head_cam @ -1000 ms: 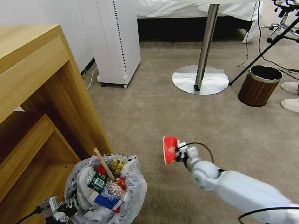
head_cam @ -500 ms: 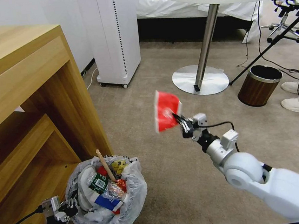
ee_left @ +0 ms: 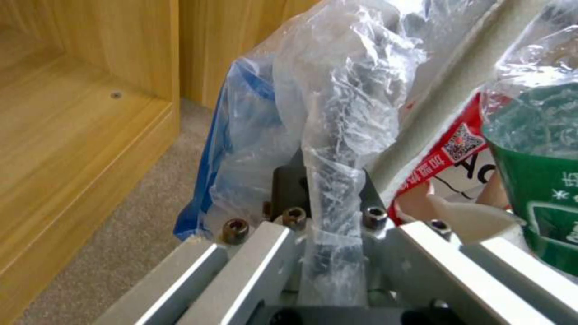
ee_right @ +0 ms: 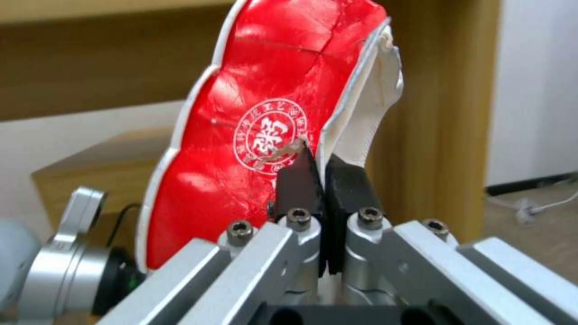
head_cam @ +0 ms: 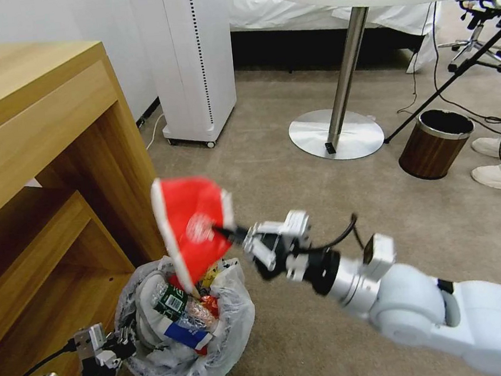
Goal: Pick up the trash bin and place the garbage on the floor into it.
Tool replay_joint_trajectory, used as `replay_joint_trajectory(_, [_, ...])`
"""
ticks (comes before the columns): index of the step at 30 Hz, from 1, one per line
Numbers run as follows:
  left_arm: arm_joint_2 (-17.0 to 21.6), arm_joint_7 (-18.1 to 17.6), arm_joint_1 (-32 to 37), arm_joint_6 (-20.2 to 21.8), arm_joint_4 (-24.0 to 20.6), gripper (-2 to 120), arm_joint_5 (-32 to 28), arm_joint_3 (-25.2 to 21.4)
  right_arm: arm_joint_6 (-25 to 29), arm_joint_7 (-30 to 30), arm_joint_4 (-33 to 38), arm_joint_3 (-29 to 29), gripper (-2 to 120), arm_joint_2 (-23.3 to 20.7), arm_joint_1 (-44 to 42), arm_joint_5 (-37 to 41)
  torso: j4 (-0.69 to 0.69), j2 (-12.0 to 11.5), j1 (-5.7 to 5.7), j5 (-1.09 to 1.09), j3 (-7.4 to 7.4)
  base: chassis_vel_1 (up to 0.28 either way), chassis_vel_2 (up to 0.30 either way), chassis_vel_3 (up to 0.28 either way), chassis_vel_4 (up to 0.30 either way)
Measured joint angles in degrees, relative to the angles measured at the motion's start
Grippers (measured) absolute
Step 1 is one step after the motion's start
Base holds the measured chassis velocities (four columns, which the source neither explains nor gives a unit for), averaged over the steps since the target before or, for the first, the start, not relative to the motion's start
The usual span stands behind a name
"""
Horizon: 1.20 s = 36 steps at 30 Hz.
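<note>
Since the earlier frames the right arm has swung toward the robot's left, carrying the flattened red cup [head_cam: 194, 226] from mid-carpet to a spot over the bin [head_cam: 187, 330]. The right claw [head_cam: 231, 235] is clamped on the cup's crushed rim, black pads [ee_right: 298, 180] pressed together on red paper and white lining; the cup sticks out ahead of the claw, tilted, its lower edge just above the bin's rim.

The left claw [head_cam: 117, 350] sits low beside the bin's left side, jaws closed on the bin wall and its crinkly bag [ee_left: 337, 135], with the wooden shelf unit [head_cam: 55, 189] on the claw's far side.

The bin already holds a slipper, a green-labelled bottle, a blue-white carton and red wrappers, heaped close to the rim, and no other litter is in sight on the carpet [head_cam: 295, 166], so I judge the task near its end.

The step in hand is the drop of the cup. The next move calls for bringing the cup a little further over the bin's middle before letting go, since the heap is high and a flat cup could slide off the side.
</note>
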Motion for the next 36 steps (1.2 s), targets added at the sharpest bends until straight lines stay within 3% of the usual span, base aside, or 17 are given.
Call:
replay_joint_trajectory(6, [-1.0,0.1,0.3,0.0,-0.7,0,0.5,0.0,-1.8,2.3,-2.7,-11.1,0,4.4,8.3,0.1,0.01,0.0,0.00,0.00,0.00,0.000,0.000,0.000,0.000])
replay_joint_trajectory(14, [-1.5,0.2,0.4,0.0,-1.2,0,0.6,-0.2,-2.7,3.5,-6.0,-18.1,0,7.5,12.1,0.4,0.00,0.0,0.00,0.00,0.00,0.000,0.000,0.000,0.000])
replay_joint_trajectory(31, [-2.0,0.4,1.3,-0.1,-2.3,0,1.0,0.0,-7.8,12.1,-11.7,-18.7,0,11.2,7.9,2.2,0.00,0.0,0.00,0.01,0.00,0.000,0.000,0.000,0.000])
replay_joint_trajectory(36, [-2.1,0.7,1.7,-0.2,-2.6,0,1.4,0.0,-12.7,17.5,-12.3,-18.8,0,13.4,7.7,3.1,0.00,0.0,0.00,0.00,0.00,0.000,0.000,0.000,0.000])
